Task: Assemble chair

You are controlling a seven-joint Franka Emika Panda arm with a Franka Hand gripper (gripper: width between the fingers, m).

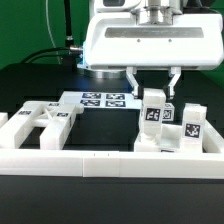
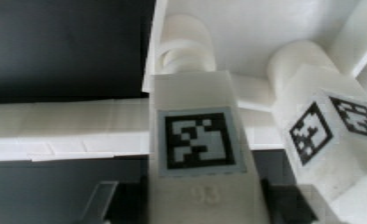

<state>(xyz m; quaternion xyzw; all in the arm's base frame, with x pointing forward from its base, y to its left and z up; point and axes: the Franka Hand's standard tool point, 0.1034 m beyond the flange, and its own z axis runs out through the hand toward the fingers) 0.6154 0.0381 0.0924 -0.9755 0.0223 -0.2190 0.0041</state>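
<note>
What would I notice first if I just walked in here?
The big white gripper hangs above the black table, one finger on either side of an upright white chair piece with a checkered tag. More tagged chair pieces crowd beside it toward the exterior view's right, and the marker board lies flat toward its left.

Matte black table (image 1: 100,130) — thin white marker board (image 1: 100,100) at centre, white plastic chair pieces (image 1: 40,122) lower left and right, low white border wall (image 1: 110,165) below.
</note>
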